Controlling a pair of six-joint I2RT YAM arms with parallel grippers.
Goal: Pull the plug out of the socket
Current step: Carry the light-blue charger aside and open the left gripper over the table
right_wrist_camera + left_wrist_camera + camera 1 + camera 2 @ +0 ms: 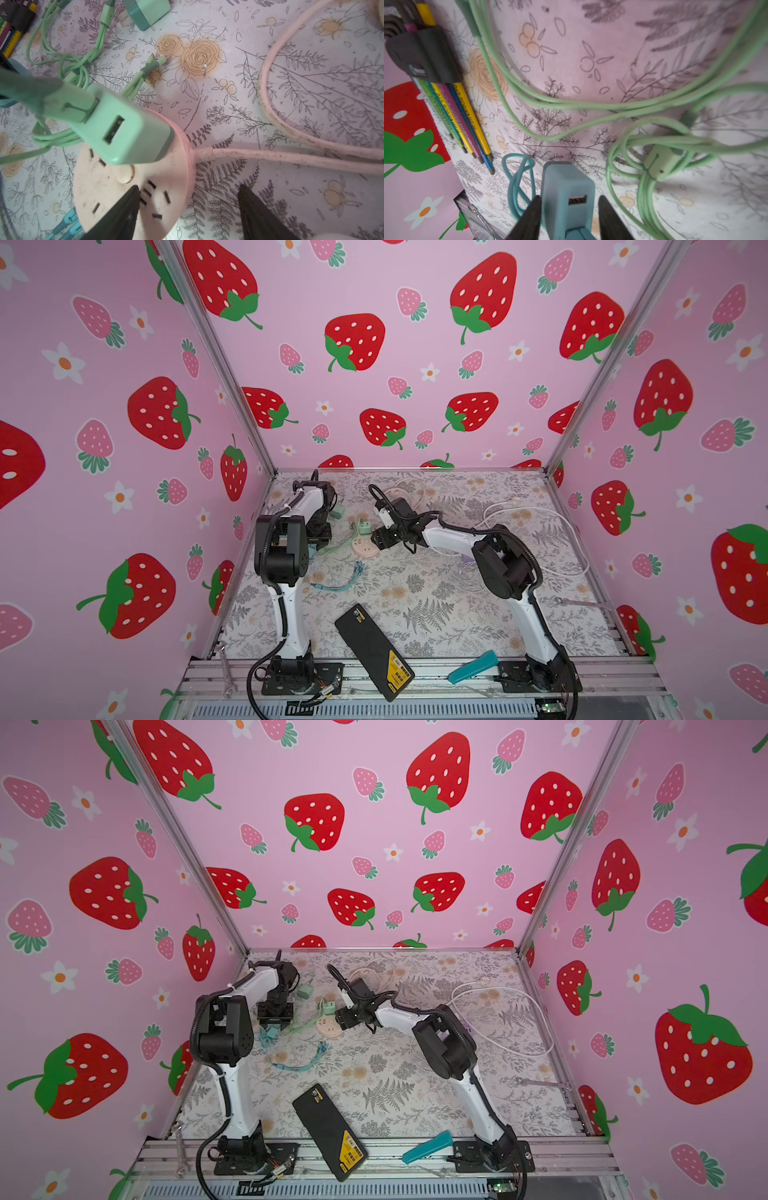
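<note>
The round pink socket (pixel 99 187) lies on the floral cloth, also seen in both top views (pixel 360 549) (pixel 325 1029). A mint green plug (pixel 124 133) (pixel 365 527) stands plugged into its top, with a green cable in it. My right gripper (pixel 189 185) is open: one finger rests over the socket's top and the other hangs beside its rim above the cloth. A blue plug (pixel 568 187) (pixel 271 1032) stands on the cloth away from the socket, between the jaws of my open left gripper (pixel 570 196); a gap shows on one side.
Green cables (pixel 571 104) loop between the arms, and a blue cable (pixel 340 578) lies nearer the front. The socket's pink cord (pixel 291 158) runs off to the back. A second green charger (pixel 147 10), a hex key set (pixel 421 54), a black slab (pixel 374 651) and a white cable (pixel 540 539) lie around.
</note>
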